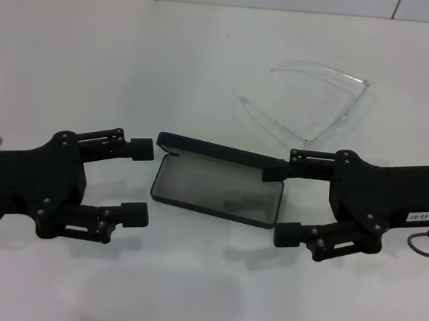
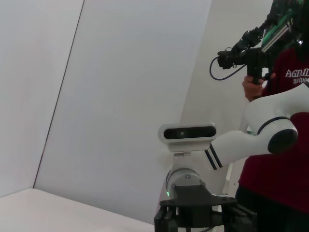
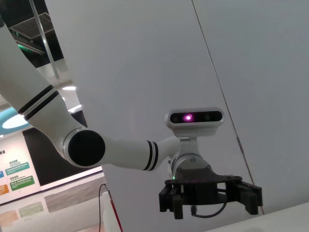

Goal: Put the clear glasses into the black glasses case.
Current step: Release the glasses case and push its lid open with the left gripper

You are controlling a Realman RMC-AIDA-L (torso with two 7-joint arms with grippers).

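Clear glasses [image 1: 319, 102] are seen lying unfolded on the white table [image 1: 207, 63], behind the right gripper [image 1: 279, 203] and apart from it. That gripper is spread wide and grasps nothing; its far finger [image 1: 275, 170] is seen at the right end of the raised lid of the black glasses case [image 1: 216, 190], though contact cannot be judged. The case lies open between the two grippers, grey lining exposed. The left gripper [image 1: 140, 183] is held well above the table, to the left of the case, likewise spread and empty.
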